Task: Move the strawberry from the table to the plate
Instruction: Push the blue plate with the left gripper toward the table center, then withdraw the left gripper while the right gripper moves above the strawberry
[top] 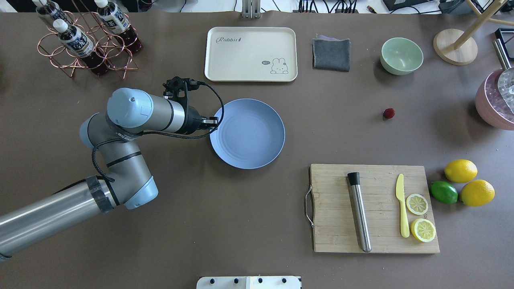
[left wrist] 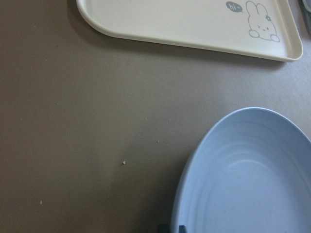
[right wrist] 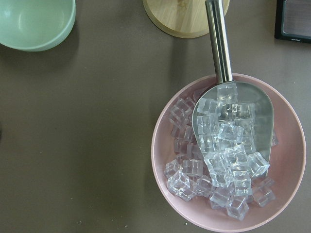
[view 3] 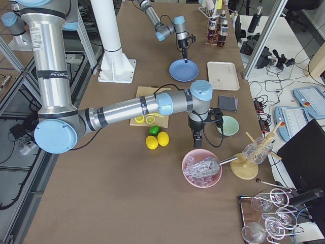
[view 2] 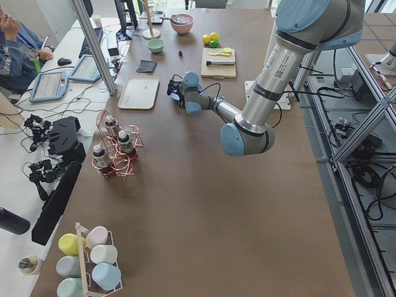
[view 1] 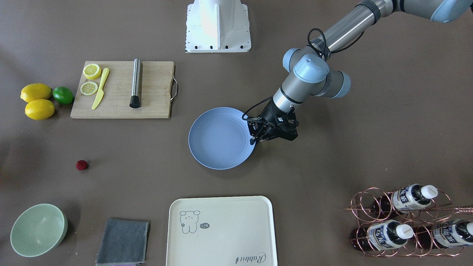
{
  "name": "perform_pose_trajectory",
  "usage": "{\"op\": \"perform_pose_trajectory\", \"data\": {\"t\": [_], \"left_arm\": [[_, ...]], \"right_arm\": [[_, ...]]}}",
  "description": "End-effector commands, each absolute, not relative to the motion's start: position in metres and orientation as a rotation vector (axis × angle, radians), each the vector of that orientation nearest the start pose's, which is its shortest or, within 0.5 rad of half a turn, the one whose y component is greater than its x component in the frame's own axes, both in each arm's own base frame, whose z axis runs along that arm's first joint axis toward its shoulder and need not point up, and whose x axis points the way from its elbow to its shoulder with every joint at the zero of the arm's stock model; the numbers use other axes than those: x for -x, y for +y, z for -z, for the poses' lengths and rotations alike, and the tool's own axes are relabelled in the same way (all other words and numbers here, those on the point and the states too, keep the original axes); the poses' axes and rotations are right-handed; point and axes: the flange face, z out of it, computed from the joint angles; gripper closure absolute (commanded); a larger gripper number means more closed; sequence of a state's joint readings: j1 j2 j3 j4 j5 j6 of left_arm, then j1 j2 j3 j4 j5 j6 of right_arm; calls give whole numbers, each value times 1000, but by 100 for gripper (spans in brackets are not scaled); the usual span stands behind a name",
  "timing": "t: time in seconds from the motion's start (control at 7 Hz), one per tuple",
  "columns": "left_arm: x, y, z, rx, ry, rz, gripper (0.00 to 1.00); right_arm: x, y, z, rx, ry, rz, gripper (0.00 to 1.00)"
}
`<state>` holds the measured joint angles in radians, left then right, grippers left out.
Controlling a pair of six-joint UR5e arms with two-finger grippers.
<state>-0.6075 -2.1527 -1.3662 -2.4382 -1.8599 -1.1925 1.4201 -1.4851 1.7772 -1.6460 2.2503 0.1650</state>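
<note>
Though bumpy, strawberry apart from smooth round plate, its rim pinched in left claw; right claw: state unclear.

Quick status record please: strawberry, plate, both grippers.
strawberry: on the table, ungrasped, well apart from the plate
plate: empty, mid-table
left gripper: at the plate's rim, the side away from the strawberry; closed on it
right gripper: near the pink bowl of ice; side view only, state unclear
task: transfer not yet done
</note>
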Motion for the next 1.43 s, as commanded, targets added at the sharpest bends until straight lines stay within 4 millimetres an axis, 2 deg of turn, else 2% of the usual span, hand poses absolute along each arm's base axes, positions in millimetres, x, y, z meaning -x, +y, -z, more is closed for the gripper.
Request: {"op": "perform_pose_trajectory", "data": {"t": [0.0,0.14,0.29,0.43,0.57,0.71,1.0,1.29], "left_arm": [[-529,-496,-308,-378,1207,8,3],[-509,-494,-312,-384,1206,17,2],[-462,-513,-328,-345,1198,32,2],[-398,-542,-332,-351,1186,2,2],[-345,-539,-370,-366,1124,-70,2],[-283,-556,-382,-373,1075,-96,1],[-154,-564,-466,-427,946,-209,1],[-37,-575,-495,-412,902,-327,1]], "right_arm": [[19,-537,-519,-104,-705,67,0],[25,-544,-507,-124,-706,85,0],[39,-552,-494,-129,-706,88,0],[64,-556,-482,-90,-716,13,0],[97,-567,-459,-74,-708,-55,0],[133,-569,-446,-55,-696,-86,0],[174,-574,-421,-41,-704,-116,1],[203,-573,-407,-53,-718,-130,1]]}}
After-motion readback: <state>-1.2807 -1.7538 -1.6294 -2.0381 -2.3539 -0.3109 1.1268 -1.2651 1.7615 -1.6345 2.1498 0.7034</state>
